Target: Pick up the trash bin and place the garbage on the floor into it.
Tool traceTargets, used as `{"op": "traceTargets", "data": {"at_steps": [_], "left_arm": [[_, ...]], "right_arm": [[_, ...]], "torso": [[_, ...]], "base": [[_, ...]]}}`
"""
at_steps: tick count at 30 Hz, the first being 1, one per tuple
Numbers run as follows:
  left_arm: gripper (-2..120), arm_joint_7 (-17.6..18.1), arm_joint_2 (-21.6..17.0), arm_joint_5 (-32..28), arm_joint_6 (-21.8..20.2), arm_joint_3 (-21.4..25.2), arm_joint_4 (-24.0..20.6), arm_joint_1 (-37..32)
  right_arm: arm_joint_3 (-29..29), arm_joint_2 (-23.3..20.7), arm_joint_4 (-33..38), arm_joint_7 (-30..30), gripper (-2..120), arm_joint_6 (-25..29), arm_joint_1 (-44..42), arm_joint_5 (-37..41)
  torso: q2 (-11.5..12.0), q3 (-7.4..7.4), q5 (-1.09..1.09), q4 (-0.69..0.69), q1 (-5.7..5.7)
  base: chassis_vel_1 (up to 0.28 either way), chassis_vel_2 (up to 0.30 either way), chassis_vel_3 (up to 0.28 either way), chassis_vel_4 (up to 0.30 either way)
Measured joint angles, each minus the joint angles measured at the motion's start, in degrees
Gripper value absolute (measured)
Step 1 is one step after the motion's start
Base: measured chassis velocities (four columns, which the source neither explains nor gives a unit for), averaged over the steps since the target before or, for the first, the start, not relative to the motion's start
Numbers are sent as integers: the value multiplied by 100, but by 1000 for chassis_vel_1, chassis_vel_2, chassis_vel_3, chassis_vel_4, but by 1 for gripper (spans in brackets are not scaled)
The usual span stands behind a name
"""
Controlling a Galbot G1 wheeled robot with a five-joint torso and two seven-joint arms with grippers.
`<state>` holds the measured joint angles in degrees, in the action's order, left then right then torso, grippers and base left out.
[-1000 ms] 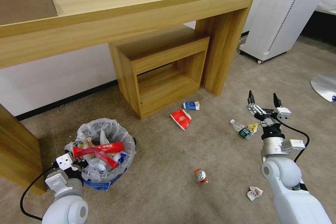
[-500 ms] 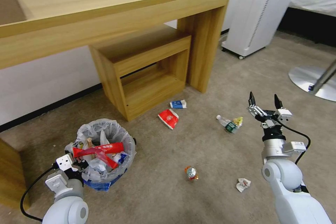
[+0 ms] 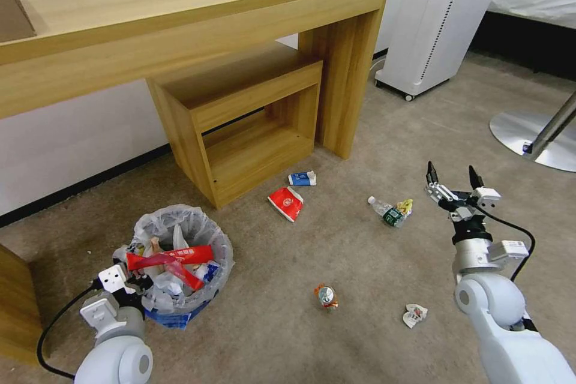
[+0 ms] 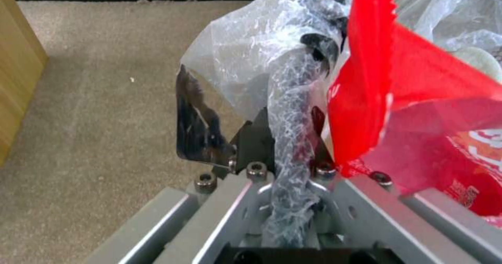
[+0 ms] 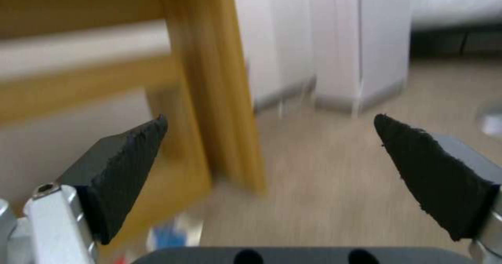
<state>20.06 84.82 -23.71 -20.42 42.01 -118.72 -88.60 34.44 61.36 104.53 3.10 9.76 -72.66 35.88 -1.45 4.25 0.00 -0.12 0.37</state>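
The trash bin (image 3: 211,279), lined with a crinkly clear bag (image 4: 246,60) and holding a red wrapper (image 3: 171,257) among other litter, hangs at my lower left. My left gripper (image 3: 137,284) is shut on its bag-covered rim (image 4: 199,134). Garbage lies on the beige floor (image 3: 360,264): a red cup (image 3: 286,203), a blue-white carton (image 3: 302,178), a clear bottle (image 3: 387,213), a small can (image 3: 326,296) and a crumpled tissue (image 3: 414,315). My right gripper (image 3: 453,175) stands open in the air, right of the bottle, its fingers (image 5: 131,158) wide apart.
A long wooden desk (image 3: 198,18) runs along the wall, with a low wooden shelf unit (image 3: 240,114) under it. A white wheeled appliance (image 3: 432,18) stands at the back right. A round metal chair base (image 3: 528,132) lies at the far right.
The whole head view has shifted: desk, shelf and floor litter slid left in the picture, so the camera turned right. Both arms and the held bin keep their places in view.
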Motion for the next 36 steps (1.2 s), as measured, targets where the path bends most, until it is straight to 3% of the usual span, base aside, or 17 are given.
{"op": "traceTargets", "data": {"at_steps": [2,3,5,6,9,10,13,14,22,30,36], "left_arm": [[0,0,-1,14,2,-3,19,-1],[0,0,-1,14,2,-3,19,-1],[0,-3,10,36,32,-11,64,13],[0,-3,10,36,32,-11,64,13],[0,-16,46,77,73,-27,134,46],[0,-16,46,77,73,-27,134,46],[0,-17,51,77,82,-22,185,98],[0,-17,51,77,82,-22,185,98],[0,3,23,22,85,57,314,198],[0,6,87,26,132,56,433,282],[0,16,94,4,145,88,456,328]], "right_arm": [[-230,-364,69,230,100,-737,-66,554],[-230,-364,69,230,100,-737,-66,554],[-643,-691,78,707,100,-1751,-25,1384],[-643,-691,78,707,100,-1751,-25,1384],[-1315,-902,7,1709,99,-3088,292,2271],[-1315,-902,7,1709,99,-3088,292,2271],[-1822,-892,-86,2298,96,-3970,660,2822],[-1822,-892,-86,2298,96,-3970,660,2822],[-3553,-948,-798,2281,100,-4638,1485,2765],[-4848,-889,-1368,1859,100,-4606,2111,2273],[-5307,-730,-1706,1679,96,-4421,2455,2065]], "torso": [[0,0,0,0,0],[0,0,0,0,0],[0,0,0,0,0],[0,0,0,0,0],[0,0,-1,1,0],[0,0,-1,1,0],[0,0,-2,0,0],[0,0,-2,0,0],[0,0,0,0,0],[0,0,-1,0,0],[0,0,-1,1,0]], "base": [[0,0,0,0],[0,0,0,0],[0,0,0,0],[0,0,0,0],[0,0,0,0],[0,0,0,0],[0,0,0,0],[0,0,0,0],[0,0,0,0],[0,0,0,0],[0,0,0,0]]}}
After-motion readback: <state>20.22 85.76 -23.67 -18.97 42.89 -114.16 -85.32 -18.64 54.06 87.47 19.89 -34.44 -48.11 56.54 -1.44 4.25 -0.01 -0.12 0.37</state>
